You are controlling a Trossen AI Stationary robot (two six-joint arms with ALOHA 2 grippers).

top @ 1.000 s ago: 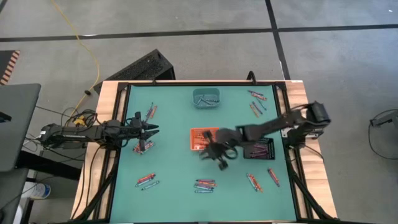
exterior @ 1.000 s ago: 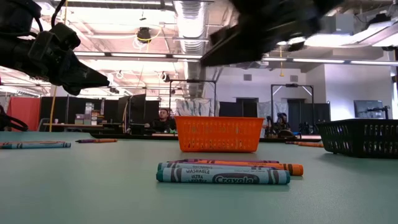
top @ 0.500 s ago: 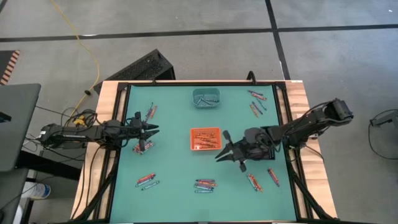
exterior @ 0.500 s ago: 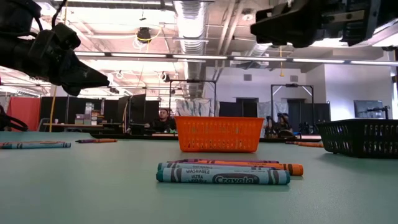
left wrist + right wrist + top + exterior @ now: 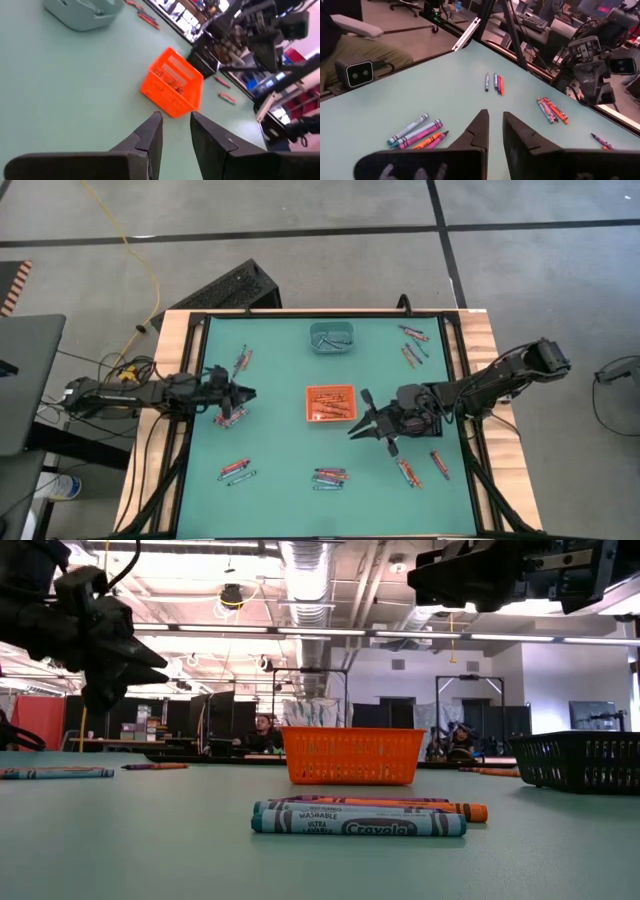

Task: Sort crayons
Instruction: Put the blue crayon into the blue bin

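High view puts the right gripper [image 5: 366, 427] just right of frame centre, above the table, its tips pointing toward the picture's left, close beside the lower right corner of the orange tray [image 5: 329, 403]. The right wrist view shows its two dark fingers [image 5: 479, 131] a narrow gap apart with nothing between them.

Left gripper [image 5: 246, 392] sits at mid-left of the high view, tips pointing right, above a small bunch of crayons [image 5: 229, 415]. Its fingers [image 5: 150, 136] in the left wrist view stand slightly apart and empty, aimed toward the orange tray [image 5: 171, 83].

Outward from the grippers, the orange tray at centre holds several orange-red crayons. A teal tray [image 5: 331, 337] lies in the upper middle, and a black tray [image 5: 585, 760] shows at the right edge of the low view. Loose crayon groups lie scattered over the green table [image 5: 280, 450]: one at upper left [image 5: 241, 360], one at lower left [image 5: 236, 471], one at lower centre [image 5: 329, 478], two at lower right [image 5: 407, 472] and one at upper right [image 5: 413, 346]. The low view shows the lower-centre bunch [image 5: 362, 817] close up, lying in front of the orange tray.
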